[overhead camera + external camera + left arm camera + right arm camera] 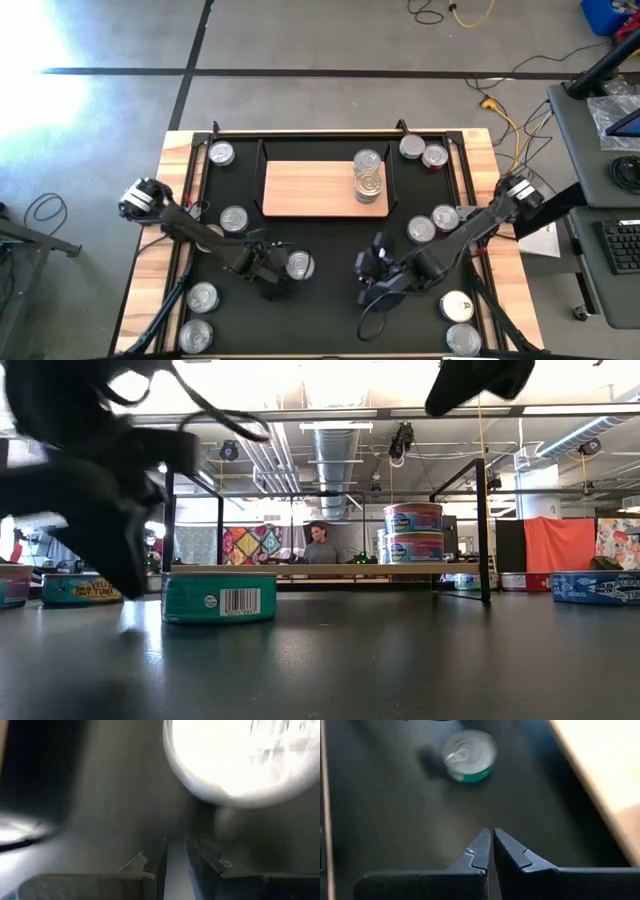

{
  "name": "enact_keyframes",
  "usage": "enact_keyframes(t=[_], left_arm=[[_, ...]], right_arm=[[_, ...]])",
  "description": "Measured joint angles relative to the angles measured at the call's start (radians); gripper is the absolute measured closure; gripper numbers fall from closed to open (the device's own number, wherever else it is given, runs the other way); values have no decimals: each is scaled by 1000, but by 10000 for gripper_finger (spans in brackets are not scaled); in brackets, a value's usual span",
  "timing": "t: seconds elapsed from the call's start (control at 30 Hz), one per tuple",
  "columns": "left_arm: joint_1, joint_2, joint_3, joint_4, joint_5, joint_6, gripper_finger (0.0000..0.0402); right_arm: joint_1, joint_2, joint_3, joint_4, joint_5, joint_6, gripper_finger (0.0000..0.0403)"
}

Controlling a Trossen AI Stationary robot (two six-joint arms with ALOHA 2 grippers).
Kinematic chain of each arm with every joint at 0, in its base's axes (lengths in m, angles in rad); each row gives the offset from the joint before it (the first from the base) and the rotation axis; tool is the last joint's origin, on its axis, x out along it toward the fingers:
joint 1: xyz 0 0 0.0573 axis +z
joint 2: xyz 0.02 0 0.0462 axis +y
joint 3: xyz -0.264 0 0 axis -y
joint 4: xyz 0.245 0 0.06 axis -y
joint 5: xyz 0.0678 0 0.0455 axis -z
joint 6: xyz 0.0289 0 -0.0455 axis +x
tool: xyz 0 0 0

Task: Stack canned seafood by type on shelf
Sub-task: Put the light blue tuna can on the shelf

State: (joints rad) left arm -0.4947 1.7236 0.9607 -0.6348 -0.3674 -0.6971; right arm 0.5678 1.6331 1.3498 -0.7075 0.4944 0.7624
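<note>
The shelf (320,190) is a light-wood board with black frame ends, lying at the mat's far middle. Stacked canned seafood (370,178) stands on its right part, two tins one on the other (413,532) with more just behind. A teal-sided can (299,265) stands on its base on the black mat, near the front (219,598). My left gripper (272,270) hangs just left of this can, pointing steeply down, its fingertips (175,855) nearly together with nothing between; the can's bright top (240,755) lies ahead. My right gripper (372,268) is shut and empty, higher up, right of the can (469,755).
Loose cans stand on the mat (330,240): at the left (233,218), far left (221,153), near left (203,296), far right (412,147), right (421,229) and near right (457,305). A person (320,545) shows in the room behind. A desk (600,150) stands to the right.
</note>
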Motion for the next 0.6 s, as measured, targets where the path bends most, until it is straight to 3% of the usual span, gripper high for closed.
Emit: enact_keyframes(t=[0.23,0.37,0.47,0.6], left_arm=[[-17,126,97,244,85,58,349],[-50,162,212,213,102,168,349],[-61,168,296,51,17,222,349],[-62,163,322,23,-4,262,349]], right_arm=[[10,77,46,7,-32,-1,390],[10,84,51,5,-34,-4,390],[10,85,39,1,-35,-3,390],[10,86,25,2,-57,-3,390]])
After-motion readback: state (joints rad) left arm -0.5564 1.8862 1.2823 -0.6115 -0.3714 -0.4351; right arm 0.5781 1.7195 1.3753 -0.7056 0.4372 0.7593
